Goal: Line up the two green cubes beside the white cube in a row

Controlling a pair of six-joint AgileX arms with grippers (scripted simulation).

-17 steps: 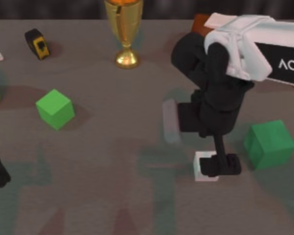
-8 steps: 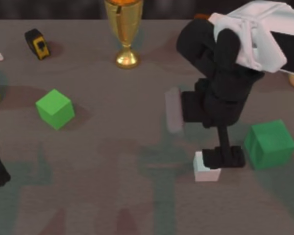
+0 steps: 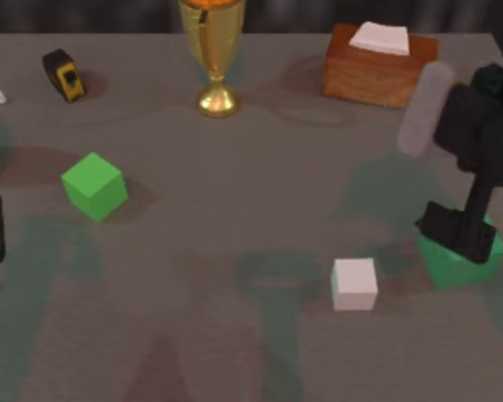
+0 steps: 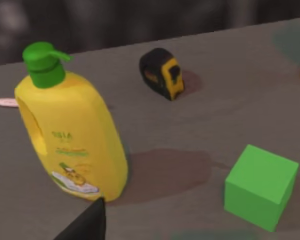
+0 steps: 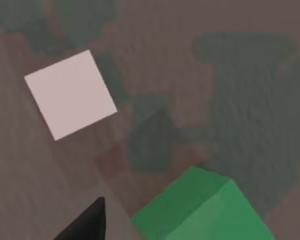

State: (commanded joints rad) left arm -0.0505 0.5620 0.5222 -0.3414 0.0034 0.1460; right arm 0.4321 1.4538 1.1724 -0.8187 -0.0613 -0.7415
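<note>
White cube sits free; right gripper overlaps emerald cube, jaws' state unclear

The table looks like dull grey-brown wood with faint streaks, and the white cube, the lime-green cube at about 9 o'clock and the darker green cube at about 3 o'clock all look smooth and matt, like plain plastic. The gold cup at 12 o'clock is shiny like metal, and the box near 1 o'clock looks like brown wood with soft white tissue paper on top. The yellow bottle with its green pump looks like smooth, slightly glossy plastic with a paper label, and the black and yellow tape measure looks like hard plastic.
</note>
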